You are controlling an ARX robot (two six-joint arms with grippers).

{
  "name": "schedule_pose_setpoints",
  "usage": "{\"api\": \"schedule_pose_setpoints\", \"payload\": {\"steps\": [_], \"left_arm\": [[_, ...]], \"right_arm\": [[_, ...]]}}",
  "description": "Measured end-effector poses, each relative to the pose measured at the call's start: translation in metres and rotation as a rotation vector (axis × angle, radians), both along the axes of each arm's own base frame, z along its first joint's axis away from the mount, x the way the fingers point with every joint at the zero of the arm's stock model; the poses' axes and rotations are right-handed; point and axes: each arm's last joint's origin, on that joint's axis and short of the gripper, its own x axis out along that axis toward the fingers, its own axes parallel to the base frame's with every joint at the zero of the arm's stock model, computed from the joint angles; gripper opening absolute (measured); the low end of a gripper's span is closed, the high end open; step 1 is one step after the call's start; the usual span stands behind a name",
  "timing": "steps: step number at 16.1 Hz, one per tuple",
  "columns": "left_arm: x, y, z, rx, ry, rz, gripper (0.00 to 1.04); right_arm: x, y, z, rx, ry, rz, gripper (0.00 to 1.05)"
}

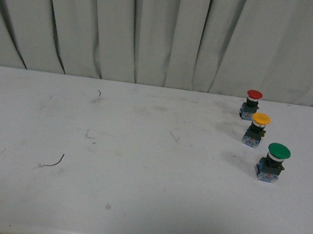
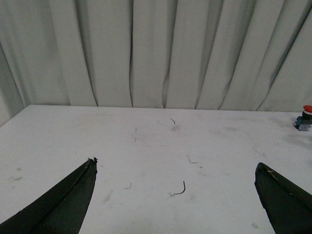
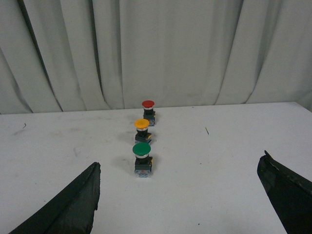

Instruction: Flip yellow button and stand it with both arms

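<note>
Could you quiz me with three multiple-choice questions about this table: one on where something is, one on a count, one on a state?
1. The yellow button stands
A. between the red button and the green button
B. alone at the table's left
C. nearest the camera

2. Buttons on the table:
A. two
B. three
C. five

3. The right gripper is
A. shut on a button
B. open and empty
C. out of view

Answers: 1 A, it is the middle of the row. 2 B, three caps show. 3 B, fingers wide apart, nothing between.
</note>
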Motion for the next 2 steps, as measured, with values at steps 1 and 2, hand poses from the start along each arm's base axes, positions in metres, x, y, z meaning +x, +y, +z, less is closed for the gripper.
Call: {"api": "schedule_pose_setpoints", "payload": {"steps": [1, 2], "left_arm": [[0.0, 0.0, 0.0, 0.0, 0.0, 0.0, 0.98], [0.0, 0.0, 0.0, 0.0, 0.0, 0.0, 0.98]], "right_arm": [[0.0, 0.0, 0.0, 0.0, 0.0, 0.0, 0.98], [0.0, 0.0, 0.0, 0.0, 0.0, 0.0, 0.98]]}}
